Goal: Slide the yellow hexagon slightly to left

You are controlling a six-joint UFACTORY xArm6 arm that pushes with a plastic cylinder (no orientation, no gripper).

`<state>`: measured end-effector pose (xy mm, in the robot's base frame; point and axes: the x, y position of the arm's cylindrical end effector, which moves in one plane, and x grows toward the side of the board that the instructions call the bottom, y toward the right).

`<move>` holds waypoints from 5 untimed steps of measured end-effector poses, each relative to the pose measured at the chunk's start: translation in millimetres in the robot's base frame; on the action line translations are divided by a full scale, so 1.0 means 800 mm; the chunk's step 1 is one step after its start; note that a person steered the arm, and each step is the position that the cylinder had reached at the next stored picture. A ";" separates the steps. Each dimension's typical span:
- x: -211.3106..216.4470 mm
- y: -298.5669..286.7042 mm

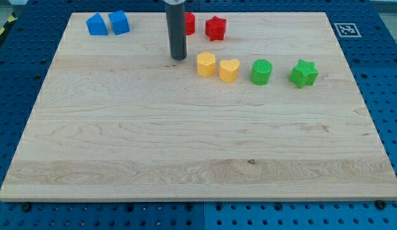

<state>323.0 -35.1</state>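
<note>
The yellow hexagon (pixel 206 64) sits on the wooden board (pixel 198 140) near the view's top centre. A yellow heart (pixel 229 70) lies just to its right, close beside it. My tip (pixel 179 59) is the lower end of a dark upright rod, a short way to the left of the yellow hexagon and slightly above it in the view. There is a small gap between the tip and the hexagon.
A green cylinder (pixel 261 72) and a green star (pixel 303 73) lie to the right of the heart. A red block (pixel 189 23), partly hidden by the rod, and a red star (pixel 215 28) are at the top. Two blue blocks (pixel 96 25) (pixel 119 22) are at the top left.
</note>
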 end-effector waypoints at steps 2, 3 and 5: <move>0.007 0.107; 0.007 0.107; 0.030 0.101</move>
<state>347.2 45.5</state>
